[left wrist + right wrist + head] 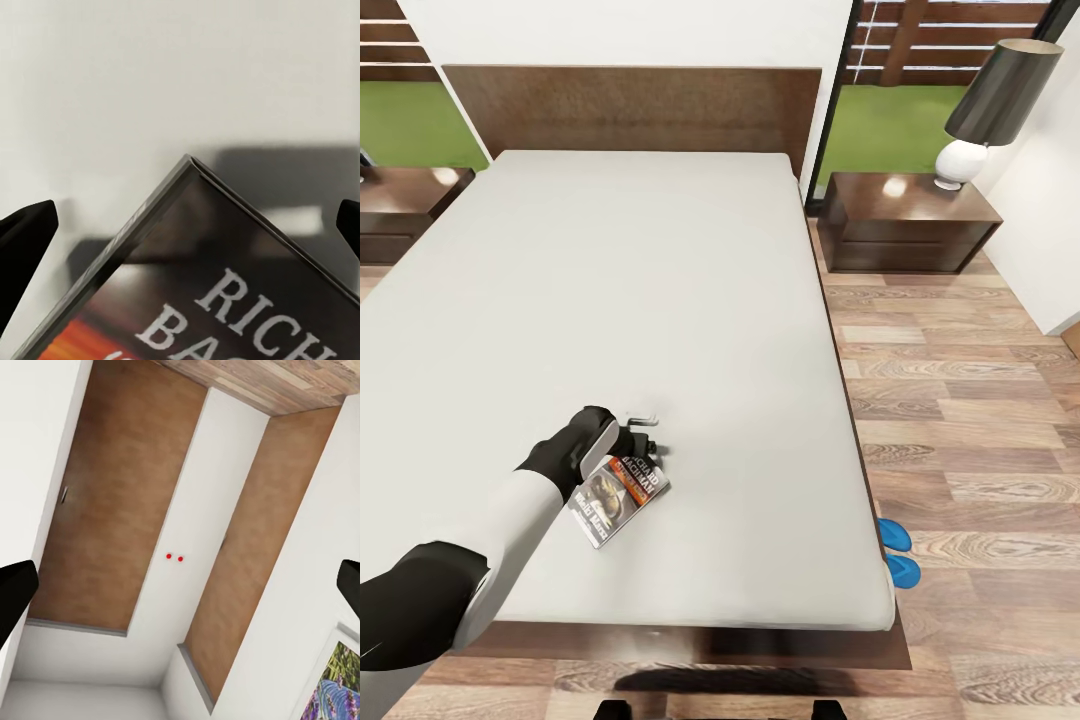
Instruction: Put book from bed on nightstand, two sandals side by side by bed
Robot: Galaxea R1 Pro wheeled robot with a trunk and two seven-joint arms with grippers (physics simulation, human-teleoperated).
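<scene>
Near the foot of the bed (660, 300): left gripper (650, 440), fingers spread apart, over the book (618, 497) lying flat on bare mattress. Beyond the right edge: two blue sandals (898, 553) on plank floor (970, 420); nightstand (908, 222) with lamp (985, 110) farther off.

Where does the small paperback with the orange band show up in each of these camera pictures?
Head view: the small greyish paperback book with the orange band lies on the light-grey mattress near the foot of the bed, under the left gripper.
Left wrist view: its corner and white lettering sit between the black fingertips.
Right wrist view: not in it.
Shared landmark: the grey mattress behind the book.
</scene>
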